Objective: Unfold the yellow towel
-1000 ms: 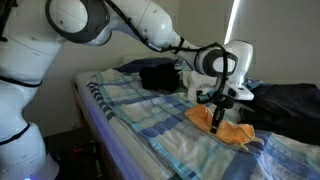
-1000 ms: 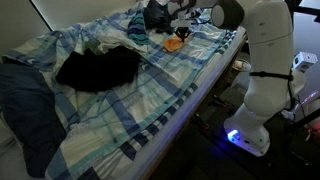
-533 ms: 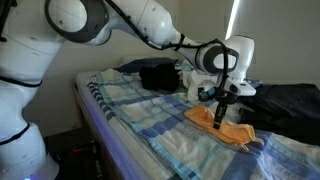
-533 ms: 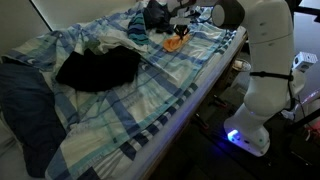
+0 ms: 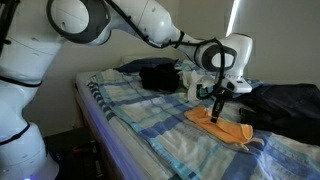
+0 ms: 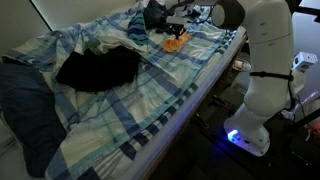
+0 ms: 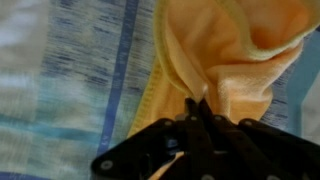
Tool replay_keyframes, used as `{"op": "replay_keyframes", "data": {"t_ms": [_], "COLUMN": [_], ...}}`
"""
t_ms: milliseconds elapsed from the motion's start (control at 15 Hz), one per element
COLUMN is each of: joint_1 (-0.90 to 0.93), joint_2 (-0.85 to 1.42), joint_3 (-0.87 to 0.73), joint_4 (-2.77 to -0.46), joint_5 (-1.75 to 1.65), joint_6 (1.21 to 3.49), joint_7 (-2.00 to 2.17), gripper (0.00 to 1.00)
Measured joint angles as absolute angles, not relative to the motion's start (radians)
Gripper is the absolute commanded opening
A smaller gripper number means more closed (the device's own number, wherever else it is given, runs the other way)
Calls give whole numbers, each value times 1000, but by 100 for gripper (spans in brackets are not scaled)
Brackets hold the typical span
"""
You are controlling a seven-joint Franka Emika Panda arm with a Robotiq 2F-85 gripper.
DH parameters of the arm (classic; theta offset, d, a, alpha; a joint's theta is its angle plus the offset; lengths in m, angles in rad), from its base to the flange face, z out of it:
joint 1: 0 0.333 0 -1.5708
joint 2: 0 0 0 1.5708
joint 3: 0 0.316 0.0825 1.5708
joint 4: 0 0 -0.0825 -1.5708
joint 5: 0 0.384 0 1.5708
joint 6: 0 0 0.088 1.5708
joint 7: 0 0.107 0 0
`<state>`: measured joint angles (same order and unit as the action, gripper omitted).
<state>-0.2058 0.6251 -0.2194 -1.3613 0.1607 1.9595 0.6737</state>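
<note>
The yellow towel (image 5: 222, 124) lies on the blue-white plaid bedsheet (image 5: 150, 115) near the bed's edge. It also shows in an exterior view (image 6: 174, 42) as a small orange patch. My gripper (image 5: 217, 116) stands upright over it, shut on a pinch of the cloth, which rises to the fingertips. In the wrist view the black fingers (image 7: 197, 106) meet on a raised fold of the yellow towel (image 7: 230, 55); the cloth drapes away from the pinch over the plaid sheet (image 7: 70, 70).
Dark clothing (image 5: 158, 75) lies at the back of the bed. A large black garment (image 6: 97, 68) lies mid-bed and a dark blue pillow lies at one end. The robot base (image 6: 256, 141) stands beside the bed.
My gripper has lifted slightly and shifted a little, drawing the pinched part of the towel up with it. The rest of the towel stays on the sheet.
</note>
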Motion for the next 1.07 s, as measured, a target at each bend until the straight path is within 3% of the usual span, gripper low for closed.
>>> {"op": "replay_keyframes", "data": {"t_ms": [1067], "joint_1": [-226], "joint_2": [728], "joint_3": [-181], "joint_4": [-1116], "joint_5": [224], "joint_6": [1964], "joint_7": [674], "gripper": [5]}}
